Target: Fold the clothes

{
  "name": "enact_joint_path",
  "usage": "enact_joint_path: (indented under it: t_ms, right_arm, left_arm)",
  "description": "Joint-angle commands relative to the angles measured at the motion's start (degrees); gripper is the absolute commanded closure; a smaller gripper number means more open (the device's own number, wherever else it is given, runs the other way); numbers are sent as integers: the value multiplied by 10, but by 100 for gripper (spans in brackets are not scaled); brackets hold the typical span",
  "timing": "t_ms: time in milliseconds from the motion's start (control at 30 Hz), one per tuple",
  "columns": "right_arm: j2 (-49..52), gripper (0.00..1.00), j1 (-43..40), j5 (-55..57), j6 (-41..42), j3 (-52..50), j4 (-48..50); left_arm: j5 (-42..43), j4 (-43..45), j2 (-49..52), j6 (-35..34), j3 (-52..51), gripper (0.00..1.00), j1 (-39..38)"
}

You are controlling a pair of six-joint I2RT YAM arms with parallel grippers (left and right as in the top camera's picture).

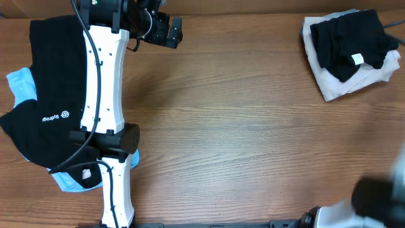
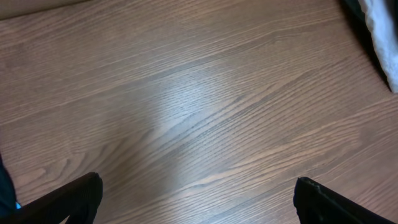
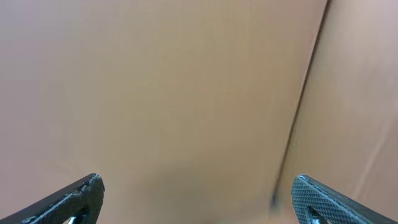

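A heap of unfolded clothes lies at the left: a black garment with white lettering [image 1: 50, 82] over a light blue one [image 1: 22, 85]. A folded stack sits at the back right, a black garment [image 1: 351, 41] on a white one [image 1: 335, 85]; its edge shows in the left wrist view [image 2: 379, 31]. My left gripper [image 1: 172, 31] is open and empty above bare wood at the back, right of the heap; its fingers show in the left wrist view [image 2: 199, 199]. My right gripper [image 3: 199, 196] is open and empty, facing a blurred tan surface; its arm is a blur at the front right corner [image 1: 380, 199].
The wooden table [image 1: 240, 126] spans the view. The left arm's white links [image 1: 104, 82] lie over the heap's right side. A dark seam [image 3: 298, 106] crosses the tan surface in the right wrist view.
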Motion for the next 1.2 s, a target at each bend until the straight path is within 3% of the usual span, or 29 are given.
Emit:
enact_joint_path:
  t_ms: [0, 200, 433, 767, 933, 1167]
  right_arm:
    - [-87, 0, 0, -19, -2, 8, -3]
    - [-159, 0, 0, -19, -2, 8, -4]
    - [-176, 0, 0, -19, -2, 8, -5]
    - [-254, 0, 70, 13, -15, -48, -243]
    - [-379, 0, 122, 10, -13, -215, -221]
    - [-569, 0, 205, 11, -13, -550, -19]
  left_arm:
    - [-3, 1, 8, -3, 0, 0, -4]
    - [-3, 1, 8, -3, 0, 0, -4]
    - [-3, 1, 8, -3, 0, 0, -4]
    - [-3, 1, 8, -3, 0, 0, -4]
    - [-3, 1, 8, -3, 0, 0, -4]
    - [-3, 1, 8, -3, 0, 0, -4]
